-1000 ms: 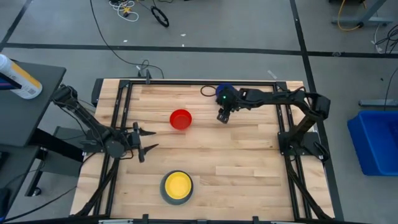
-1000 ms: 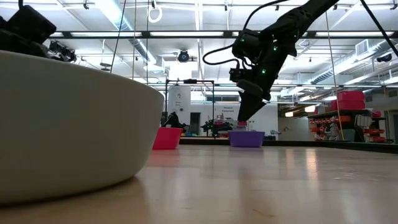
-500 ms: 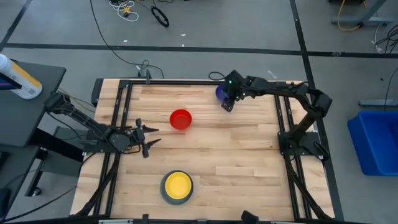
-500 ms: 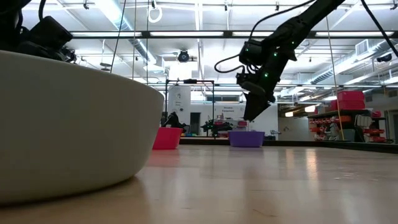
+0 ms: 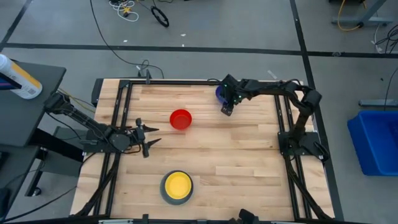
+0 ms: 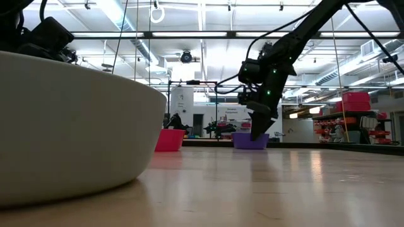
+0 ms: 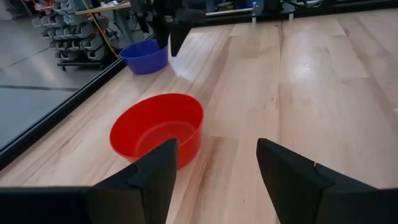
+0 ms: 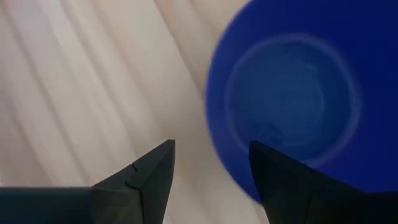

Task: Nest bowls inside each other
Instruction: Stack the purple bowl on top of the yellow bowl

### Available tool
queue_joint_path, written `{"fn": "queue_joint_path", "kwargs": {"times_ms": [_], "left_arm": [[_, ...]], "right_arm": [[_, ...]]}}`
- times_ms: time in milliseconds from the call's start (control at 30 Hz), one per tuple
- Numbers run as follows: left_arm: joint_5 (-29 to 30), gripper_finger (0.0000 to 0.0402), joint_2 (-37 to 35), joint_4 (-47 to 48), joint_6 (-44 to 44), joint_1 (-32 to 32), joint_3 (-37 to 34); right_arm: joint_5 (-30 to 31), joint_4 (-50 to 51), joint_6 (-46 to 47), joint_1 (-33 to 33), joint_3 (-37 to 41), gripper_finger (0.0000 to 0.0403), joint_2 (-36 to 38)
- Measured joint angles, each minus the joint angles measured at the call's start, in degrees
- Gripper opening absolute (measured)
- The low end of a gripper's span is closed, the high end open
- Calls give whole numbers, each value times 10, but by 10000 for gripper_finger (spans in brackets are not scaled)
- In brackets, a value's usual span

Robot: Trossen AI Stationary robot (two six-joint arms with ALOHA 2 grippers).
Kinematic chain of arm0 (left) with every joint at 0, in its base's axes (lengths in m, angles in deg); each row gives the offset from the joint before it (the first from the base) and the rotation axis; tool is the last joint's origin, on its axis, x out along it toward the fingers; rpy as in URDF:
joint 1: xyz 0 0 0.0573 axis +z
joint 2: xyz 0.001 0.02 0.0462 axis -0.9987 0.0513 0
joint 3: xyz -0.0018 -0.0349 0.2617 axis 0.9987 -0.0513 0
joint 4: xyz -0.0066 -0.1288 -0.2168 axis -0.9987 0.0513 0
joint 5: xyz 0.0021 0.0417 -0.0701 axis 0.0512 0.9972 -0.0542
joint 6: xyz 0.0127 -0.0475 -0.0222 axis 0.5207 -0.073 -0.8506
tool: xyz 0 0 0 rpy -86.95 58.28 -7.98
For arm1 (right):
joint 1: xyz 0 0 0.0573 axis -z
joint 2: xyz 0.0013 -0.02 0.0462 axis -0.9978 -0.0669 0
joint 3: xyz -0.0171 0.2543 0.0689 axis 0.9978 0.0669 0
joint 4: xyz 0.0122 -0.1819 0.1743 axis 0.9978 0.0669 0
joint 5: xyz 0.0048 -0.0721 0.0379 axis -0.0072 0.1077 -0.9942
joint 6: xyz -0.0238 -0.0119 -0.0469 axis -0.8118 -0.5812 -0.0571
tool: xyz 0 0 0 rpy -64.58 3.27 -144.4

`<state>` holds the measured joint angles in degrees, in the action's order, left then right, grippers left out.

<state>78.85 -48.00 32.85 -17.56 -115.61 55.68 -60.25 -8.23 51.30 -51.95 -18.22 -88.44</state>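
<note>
A dark blue bowl (image 5: 219, 93) stands near the table's far edge, partly hidden under my right gripper (image 5: 226, 110). In the right wrist view the open gripper (image 8: 211, 165) hangs over the near part of the bowl's rim (image 8: 214, 124). One finger is over the bowl's inside and the other over the bare table; no touch shows. A red bowl (image 5: 181, 119) stands alone at mid-table. My left gripper (image 5: 148, 138) waits open, level, at the table's left, pointing at the red bowl (image 7: 158, 130). A yellow bowl (image 5: 178, 184) sits inside a pale grey bowl (image 5: 164, 191) near the front edge.
A black frame (image 5: 124, 93) runs along the table's left, far and right sides. Bare wood (image 5: 249, 155) lies between the bowls. In the low view the grey bowl (image 6: 69, 126) fills the left of the picture, with the red bowl (image 6: 169, 140) and the blue bowl (image 6: 247, 140) far behind it.
My right gripper has swung toward the table's far edge and come down over the dark blue bowl, staying open. The bowls have not moved.
</note>
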Motion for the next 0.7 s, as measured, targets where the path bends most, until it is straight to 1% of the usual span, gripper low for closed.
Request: {"fn": "queue_joint_path", "kwargs": {"times_ms": [100, 200, 267, 367, 400, 467, 533, 700], "left_arm": [[0, 229, 0, 0, 0, 0, 0], [0, 227, 0, 0, -1, 0, 0], [0, 226, 0, 0, -1, 0, 0], [0, 225, 0, 0, -1, 0, 0], [0, 225, 0, 0, -1, 0, 0], [3, 224, 0, 0, -1, 0, 0], [4, 224, 0, 0, -1, 0, 0], [5, 224, 0, 1, -2, 0, 0]], "right_arm": [[5, -6, -2, 0, 0, 209, -5], [5, -17, -5, -2, 0, 183, -5], [4, -16, -4, -7, 0, 141, -5], [4, -11, 10, -17, 0, 40, -5], [11, -12, 13, -23, 0, 22, -5], [13, -18, 19, -34, 0, 10, -4], [10, -30, 28, -51, 0, 6, -4], [-28, -138, 62, -124, 0, 4, 5]]}}
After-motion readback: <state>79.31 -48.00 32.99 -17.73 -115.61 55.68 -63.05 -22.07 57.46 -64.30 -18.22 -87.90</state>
